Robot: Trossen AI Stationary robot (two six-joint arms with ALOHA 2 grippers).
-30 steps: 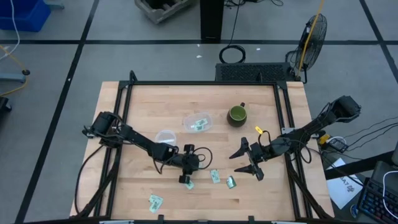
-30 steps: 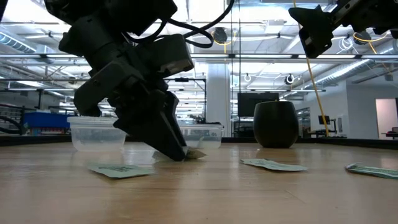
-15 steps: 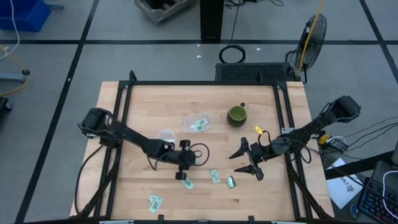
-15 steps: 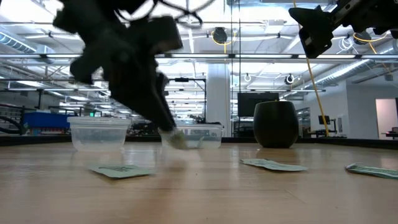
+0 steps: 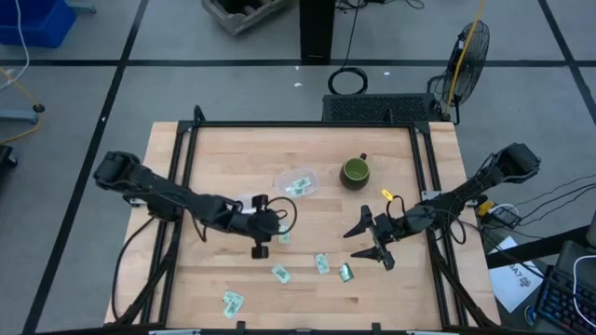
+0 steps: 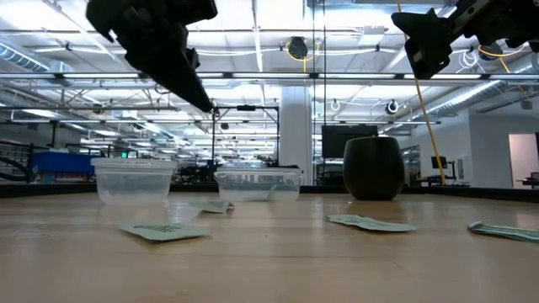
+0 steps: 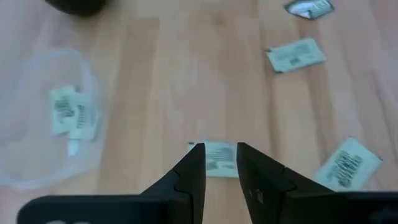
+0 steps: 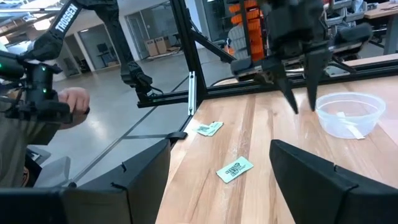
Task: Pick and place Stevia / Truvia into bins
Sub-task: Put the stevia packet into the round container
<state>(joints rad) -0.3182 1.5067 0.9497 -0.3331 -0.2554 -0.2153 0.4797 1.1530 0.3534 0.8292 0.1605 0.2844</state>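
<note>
The step in hand is the picking up of one Stevia sachet [image 5: 282, 238]. This sachet is seen lying flat on the table [image 5: 214, 158], just beside the left gripper [image 5: 260, 249] and near the two bins. In the low view the left gripper [image 6: 205, 103] is held up in the air, and the sachet [image 6: 216, 206] lies on the wood below it. In the left wrist view the jaws are nearly pressed together, with only a thin gap, and nothing is pinched between them.

The right gripper [image 5: 372, 244] is held above the table on the right side, with its jaws spread wide and nothing in them.

Two sachets can be seen inside the rounded-square bin [image 5: 279, 177]. The small round bin [image 5: 244, 201] is partly hidden by the left arm, so what is in it cannot be told. Five more sachets [image 5: 321, 263] are left along the near side of the table.

Next, the left jaws should probably be spread, brought down over the sachet, and closed on it. It is thin and flat, so an edge must be caught. Then it can be carried to a bin and dropped in.
</note>
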